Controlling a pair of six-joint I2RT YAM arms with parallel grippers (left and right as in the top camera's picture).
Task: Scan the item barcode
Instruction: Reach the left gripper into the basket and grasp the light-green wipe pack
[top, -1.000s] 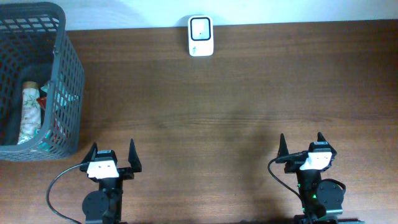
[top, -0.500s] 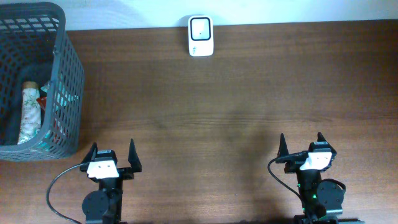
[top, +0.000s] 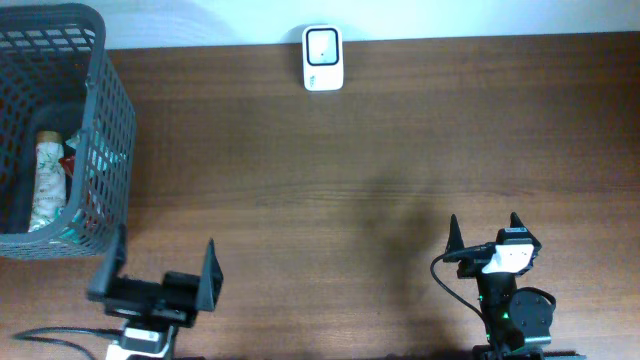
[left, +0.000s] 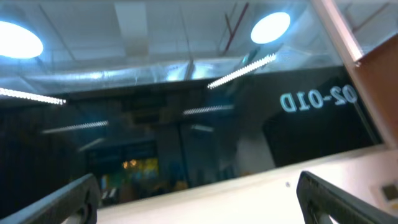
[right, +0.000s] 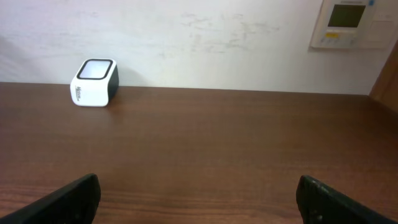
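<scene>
Left claw (top: 165, 250) and right claw (top: 484, 228) both spread wide, empty.
Cream patterned packet (top: 45, 185) lies lengthwise near-to-far in grey mesh basket (top: 112, 120); white boxy scanner (top: 322, 58) at far edge, open brown wooden surface (top: 330, 170) between.

A white, rounded barcode scanner with a dark top window (top: 322, 58) is observed standing at the far edge of the counter (top: 400, 150), centrally placed. A cream, patterned, elongated packet (top: 45, 182) is noted lying lengthwise inside the dark grey mesh basket (top: 112, 110) at the counter's far left, partly obscured.
</scene>
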